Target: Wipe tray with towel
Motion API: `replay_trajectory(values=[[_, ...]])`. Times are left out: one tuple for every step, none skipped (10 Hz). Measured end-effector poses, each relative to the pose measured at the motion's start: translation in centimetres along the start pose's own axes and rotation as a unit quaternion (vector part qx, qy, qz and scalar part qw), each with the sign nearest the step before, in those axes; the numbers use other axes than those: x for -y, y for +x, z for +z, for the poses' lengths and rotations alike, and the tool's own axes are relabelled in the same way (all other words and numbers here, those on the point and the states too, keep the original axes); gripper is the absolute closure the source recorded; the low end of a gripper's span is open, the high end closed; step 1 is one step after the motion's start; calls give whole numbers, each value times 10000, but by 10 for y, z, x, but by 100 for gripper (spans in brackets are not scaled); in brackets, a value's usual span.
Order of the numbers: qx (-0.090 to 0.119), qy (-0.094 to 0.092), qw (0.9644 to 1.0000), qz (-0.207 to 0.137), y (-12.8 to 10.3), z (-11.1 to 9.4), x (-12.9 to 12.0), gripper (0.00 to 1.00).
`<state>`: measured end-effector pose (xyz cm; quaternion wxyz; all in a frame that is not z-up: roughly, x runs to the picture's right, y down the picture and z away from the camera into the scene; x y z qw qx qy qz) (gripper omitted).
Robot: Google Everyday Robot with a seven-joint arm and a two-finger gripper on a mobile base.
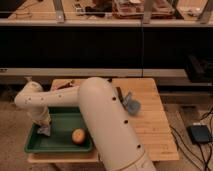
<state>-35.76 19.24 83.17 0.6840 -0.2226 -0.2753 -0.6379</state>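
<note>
Gripper (44,129) sits lower left, jaws clenched on towel (45,131), pressed into left end of green tray (60,145) on desk (150,120). Tray's long axis runs rightward; orange fruit (78,136) lies that way.

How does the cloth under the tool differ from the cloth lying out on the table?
The cloth under the tool sits inside the green tray at its left end; the other cloth lies on the bare wooden table, right of the arm. The tray cloth is beneath the tool, the table one lies free, bunched up. Both look bluish-grey and crumpled. An orange fruit shares the tray.
</note>
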Motion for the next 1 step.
replay_trajectory(values=[[1,36,10000,33,-11,-1,-6,100]])
